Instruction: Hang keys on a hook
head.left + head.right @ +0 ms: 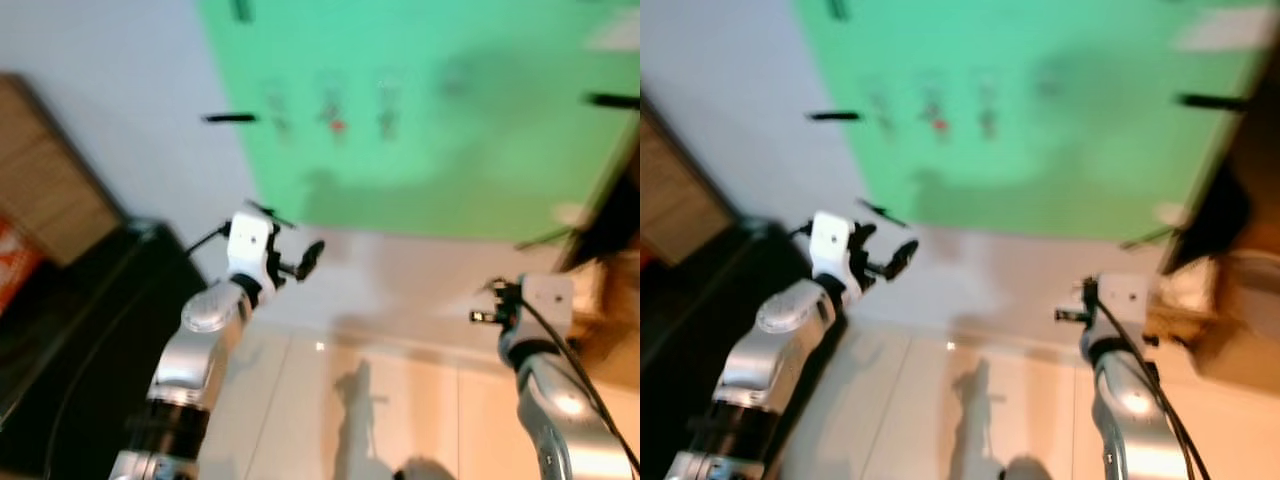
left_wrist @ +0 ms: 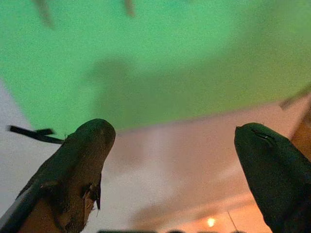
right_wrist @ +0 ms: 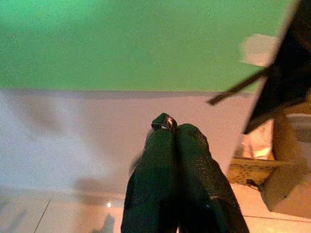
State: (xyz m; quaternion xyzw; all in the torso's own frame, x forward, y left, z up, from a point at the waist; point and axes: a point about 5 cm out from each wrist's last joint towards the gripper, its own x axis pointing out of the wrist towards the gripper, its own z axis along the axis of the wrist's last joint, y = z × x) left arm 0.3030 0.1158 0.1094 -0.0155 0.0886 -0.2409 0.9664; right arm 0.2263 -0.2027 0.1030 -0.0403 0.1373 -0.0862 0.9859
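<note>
A green board hangs on the white wall, with a blurred row of small hooks carrying keys near its upper middle. My left gripper is raised below the board's left corner and is open, with nothing between its fingers. Low at the right, my right gripper points at the wall under the board. In the right wrist view it is shut, and a small metal key ring peeks out at the fingertips. Any keys on that ring are hidden.
Strips of black tape lie flat on the wall left of the board and at its right edge. A dark cabinet stands at the left, brown boxes at the right. Pale tiled floor lies below.
</note>
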